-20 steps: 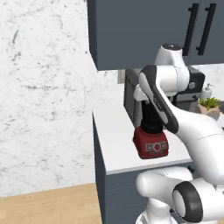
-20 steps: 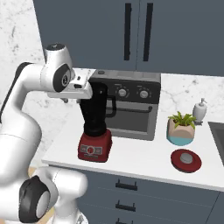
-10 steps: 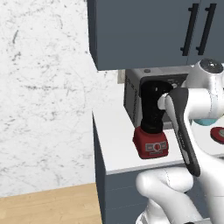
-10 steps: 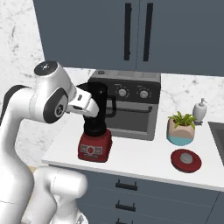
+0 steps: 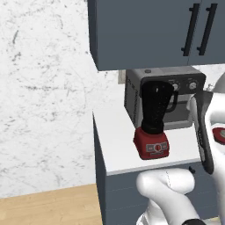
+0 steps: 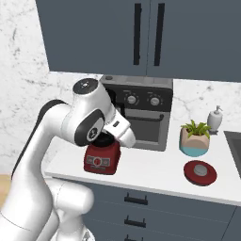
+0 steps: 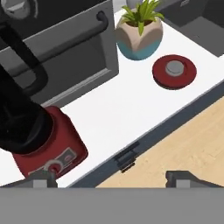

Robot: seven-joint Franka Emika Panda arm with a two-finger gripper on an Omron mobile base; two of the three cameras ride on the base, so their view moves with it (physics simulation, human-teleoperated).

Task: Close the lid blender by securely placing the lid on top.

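Now my arm has swung right, off the blender at the worktop's left front edge, so my claw, spread wide and empty, faces the lid lying near the right front edge.

Standing at the back of the white counter: grey toaster oven with two knobs. Sitting just right of it: potted plant; behind that, apparently a soap dispenser. Hanging overhead: dark cabinets.

Arm: bent, elbow raised, forearm angled down. Gripper: fingertips wide apart, empty, tilted downward over counter edge.
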